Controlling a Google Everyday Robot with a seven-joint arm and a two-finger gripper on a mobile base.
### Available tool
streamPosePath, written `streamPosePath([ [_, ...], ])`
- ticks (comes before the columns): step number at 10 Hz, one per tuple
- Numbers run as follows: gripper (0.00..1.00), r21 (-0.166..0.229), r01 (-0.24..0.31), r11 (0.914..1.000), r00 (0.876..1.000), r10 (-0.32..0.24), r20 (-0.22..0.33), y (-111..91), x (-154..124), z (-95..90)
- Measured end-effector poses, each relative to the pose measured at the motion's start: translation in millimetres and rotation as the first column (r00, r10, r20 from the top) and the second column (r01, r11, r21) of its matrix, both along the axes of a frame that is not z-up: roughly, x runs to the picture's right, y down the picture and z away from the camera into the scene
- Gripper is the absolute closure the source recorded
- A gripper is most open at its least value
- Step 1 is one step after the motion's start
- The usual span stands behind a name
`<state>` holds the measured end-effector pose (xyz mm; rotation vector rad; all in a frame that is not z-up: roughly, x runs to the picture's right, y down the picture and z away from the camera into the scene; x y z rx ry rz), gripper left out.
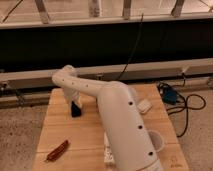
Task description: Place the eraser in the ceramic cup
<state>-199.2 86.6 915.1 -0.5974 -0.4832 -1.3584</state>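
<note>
Ceramic cup [157,142] sits upright at the desk's [60,131] near right, half behind the arm, only its pale inside showing. The gripper [76,106] is down on the far left, well apart from it. The black eraser [76,113] merges with it, so its long axis and the grip are unclear. No readable labels.

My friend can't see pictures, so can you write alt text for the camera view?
A white robot arm reaches across a wooden table, its dark pincer down at the tabletop near the back left. A white ceramic cup stands by the front right edge, and a reddish-brown thing lies front left.
</note>
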Motion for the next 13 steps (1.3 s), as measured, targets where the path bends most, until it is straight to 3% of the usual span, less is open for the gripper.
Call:
streamPosePath([
  [2, 0.98, 0.005, -0.002, 1.0000, 1.000, 0.002, -0.003, -7, 1, -10.0],
  [8, 0.98, 0.011, -0.028, 0.9996, 1.000, 0.028, -0.002, -22, 13, -27.9],
  [10, 0.98, 0.015, -0.038, 0.9992, 0.999, 0.038, -0.003, -36, 19, -37.3],
  [12, 0.91, 0.022, -0.045, 0.9987, 0.999, 0.045, -0.002, -44, 26, -39.2],
  [13, 0.93, 0.025, -0.050, 0.9985, 0.999, 0.050, 0.002, -47, 26, -40.6],
])
